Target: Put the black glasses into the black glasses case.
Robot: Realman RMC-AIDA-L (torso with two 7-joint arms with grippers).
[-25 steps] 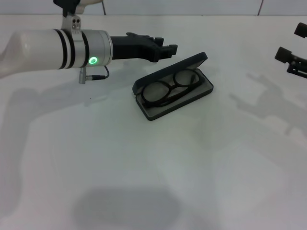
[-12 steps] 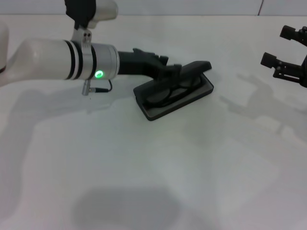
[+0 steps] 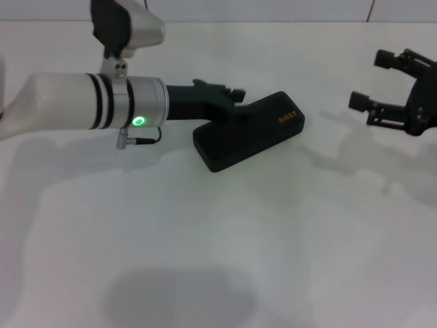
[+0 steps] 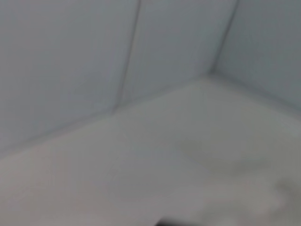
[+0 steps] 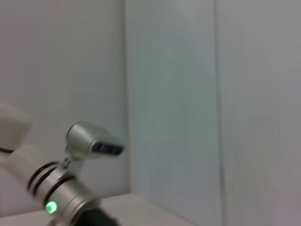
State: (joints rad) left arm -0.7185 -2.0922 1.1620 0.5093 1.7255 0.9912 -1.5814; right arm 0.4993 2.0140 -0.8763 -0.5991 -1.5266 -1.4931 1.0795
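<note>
The black glasses case [image 3: 254, 134] lies closed on the white table [image 3: 218, 232], its lid down with the small gold mark [image 3: 287, 117] facing up. The black glasses are hidden inside it. My left gripper [image 3: 235, 102] is over the back-left part of the lid, reaching in from the left. My right gripper [image 3: 372, 80] hovers open and empty at the far right, well apart from the case. The left arm's silver wrist with its green light also shows in the right wrist view [image 5: 61, 197].
The table's back edge meets a grey panelled wall [image 3: 273, 10]. The left wrist view shows only the wall and the table corner [image 4: 207, 75].
The case lid has come down from open to fully shut under my left gripper, hiding the glasses. My right gripper has moved inward to the left.
</note>
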